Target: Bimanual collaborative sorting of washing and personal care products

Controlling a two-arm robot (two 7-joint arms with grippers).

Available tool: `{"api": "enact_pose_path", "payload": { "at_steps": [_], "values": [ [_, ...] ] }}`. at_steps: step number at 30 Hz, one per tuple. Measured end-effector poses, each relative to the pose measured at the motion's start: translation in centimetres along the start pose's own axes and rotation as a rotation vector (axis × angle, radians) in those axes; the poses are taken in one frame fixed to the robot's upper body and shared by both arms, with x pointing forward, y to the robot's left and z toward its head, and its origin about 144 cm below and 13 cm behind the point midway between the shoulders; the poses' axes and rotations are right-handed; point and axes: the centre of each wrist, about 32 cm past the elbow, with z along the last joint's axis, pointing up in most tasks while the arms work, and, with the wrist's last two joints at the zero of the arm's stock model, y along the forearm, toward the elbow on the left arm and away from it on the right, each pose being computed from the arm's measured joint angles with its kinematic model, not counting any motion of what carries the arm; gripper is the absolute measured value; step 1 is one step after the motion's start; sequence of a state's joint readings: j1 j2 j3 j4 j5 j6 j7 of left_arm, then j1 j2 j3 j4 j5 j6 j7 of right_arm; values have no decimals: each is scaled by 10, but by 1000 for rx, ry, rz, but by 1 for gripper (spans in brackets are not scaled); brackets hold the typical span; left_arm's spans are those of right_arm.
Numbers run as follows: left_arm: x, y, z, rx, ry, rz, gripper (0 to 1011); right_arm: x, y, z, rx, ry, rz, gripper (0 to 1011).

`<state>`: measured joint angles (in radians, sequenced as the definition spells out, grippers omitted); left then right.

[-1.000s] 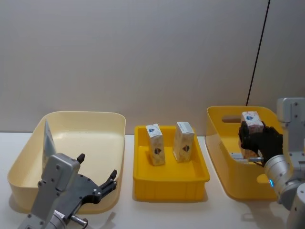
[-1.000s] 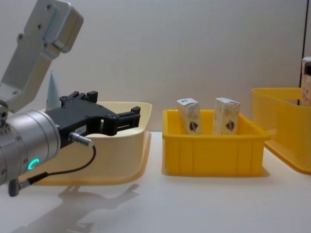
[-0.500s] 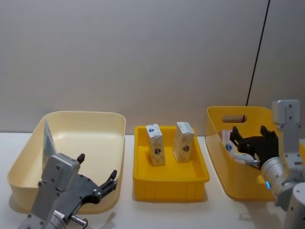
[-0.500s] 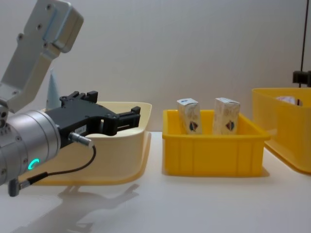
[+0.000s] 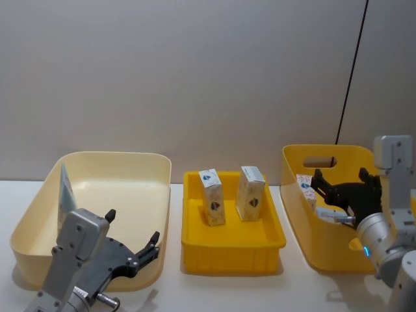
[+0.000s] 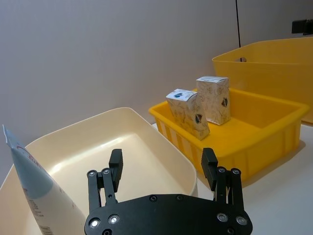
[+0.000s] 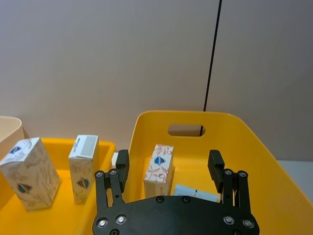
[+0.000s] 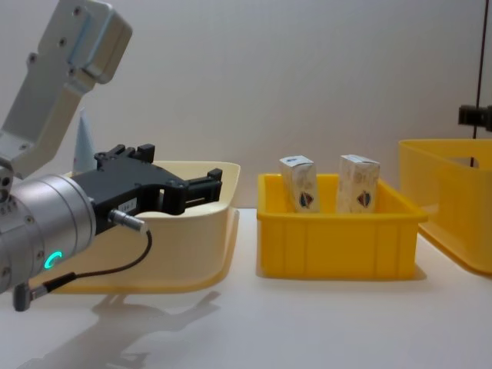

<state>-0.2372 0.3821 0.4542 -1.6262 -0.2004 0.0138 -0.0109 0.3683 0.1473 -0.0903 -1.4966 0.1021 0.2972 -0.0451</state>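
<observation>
Hovering nearest the robot, over the near corner of the cream plastic tub (image 5: 97, 188), the left gripper (image 5: 133, 250) is parked with its jaws apart and nothing between them, exactly as it was a second ago. Just beyond it, against the tub's left wall, one tall light-blue squeeze tube (image 6: 36, 193) leans upright.

To the right of the cream tub sits the small yellow plastic tray (image 5: 231, 250), and it holds two small white cartons (image 5: 212, 196), both upright and side by side, unmoved.

The change is on the far side of that tray. A second ago the right gripper (image 5: 341, 192) held a carton up above the large yellow plastic bin with the handle slot (image 5: 296, 195), well right of the cream tub. Now its jaws are spread wide and empty over the bin, and the released carton (image 7: 159, 169) stands inside, near the bin's left wall. A flat pale-blue item (image 7: 195, 192) lies on the bin floor beside it; what it is cannot be told.

My reading is that one placement has just finished, so the right arm is free for its next pick.

Counted: one tube, three cartons, three containers, two grippers.
</observation>
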Motion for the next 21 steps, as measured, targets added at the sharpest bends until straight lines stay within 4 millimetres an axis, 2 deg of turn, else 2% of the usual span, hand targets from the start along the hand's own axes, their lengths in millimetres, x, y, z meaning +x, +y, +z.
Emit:
{"api": "enact_pose_path", "payload": {
  "at_steps": [12,21],
  "values": [
    [0,0,0,0,0,0,1002,4,-8,2,144,19,21,1001],
    [0,0,0,0,0,0,1003,5,-11,1,155,21,30,1001]
  ]
}}
